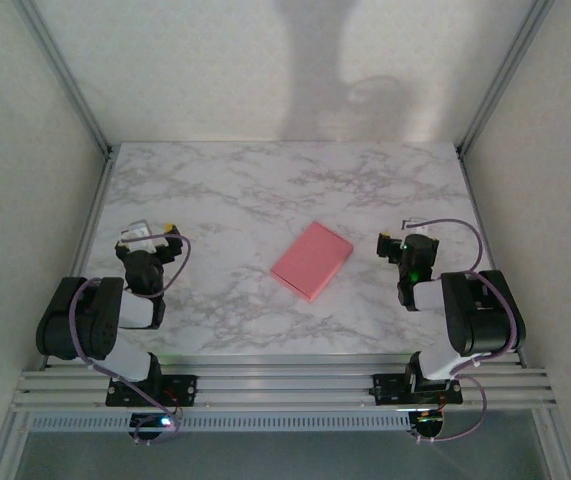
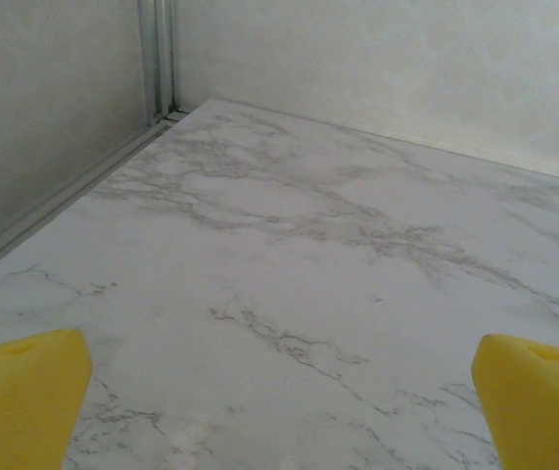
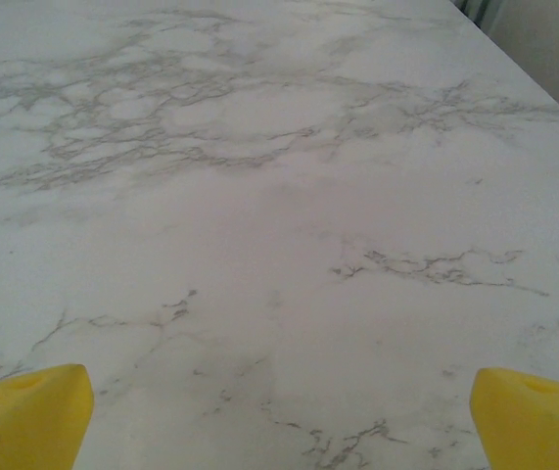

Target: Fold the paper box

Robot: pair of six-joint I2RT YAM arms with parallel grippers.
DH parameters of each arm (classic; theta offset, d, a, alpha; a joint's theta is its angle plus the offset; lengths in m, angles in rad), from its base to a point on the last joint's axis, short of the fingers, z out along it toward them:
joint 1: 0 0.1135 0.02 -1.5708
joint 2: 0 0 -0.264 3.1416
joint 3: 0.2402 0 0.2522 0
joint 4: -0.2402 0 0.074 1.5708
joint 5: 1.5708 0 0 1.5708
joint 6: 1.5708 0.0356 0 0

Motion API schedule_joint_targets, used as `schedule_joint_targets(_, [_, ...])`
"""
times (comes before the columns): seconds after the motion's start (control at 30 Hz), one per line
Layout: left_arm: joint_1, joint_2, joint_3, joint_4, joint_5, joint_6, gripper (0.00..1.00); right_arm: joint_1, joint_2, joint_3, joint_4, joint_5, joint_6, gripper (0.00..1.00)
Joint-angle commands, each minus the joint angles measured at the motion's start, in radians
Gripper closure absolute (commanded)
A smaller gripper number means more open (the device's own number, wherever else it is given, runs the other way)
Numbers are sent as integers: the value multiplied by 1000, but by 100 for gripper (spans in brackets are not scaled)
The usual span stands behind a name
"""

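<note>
table: marble look, pale walls all round
paper box: pink, flat, mid-table
left fingers: spread wide, holding nothing
right fingers: same deal, wide apart, empty

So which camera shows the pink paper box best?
Top external: the paper box lies whole, flat and pink, on the table between the arms. Both wrist views face marble past their yellow fingertips.

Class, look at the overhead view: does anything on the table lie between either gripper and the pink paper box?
Nothing visible does. Only bare marble table separates the paper box from the open left gripper and the open right gripper.
</note>
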Motion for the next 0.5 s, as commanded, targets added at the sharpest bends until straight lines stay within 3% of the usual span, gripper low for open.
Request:
schedule_joint_targets(0.0, [5,-1,14,33,19,-8,1,-4,-8,16,31,-19,18,1])
schedule_joint_targets(0.03, [5,0,14,33,19,-8,1,-14,-9,15,35,-73,5,1])
schedule_joint_targets(0.07, [5,1,13,33,19,-8,1,-30,-15,9,36,-206,-22,1])
schedule_joint_targets(0.13, [5,0,14,33,19,-8,1,-32,-15,-6,60,-294,-54,1])
schedule_joint_targets(0.23, [5,1,14,34,19,-8,1,-37,-13,12,35,-285,-42,1])
schedule_joint_targets(0.3, [5,0,13,33,18,-8,1,-38,-10,41,-21,-189,-5,1])
schedule_joint_targets(0.47, [4,1,13,33,19,-8,1,-37,-9,38,-11,-183,-7,1])
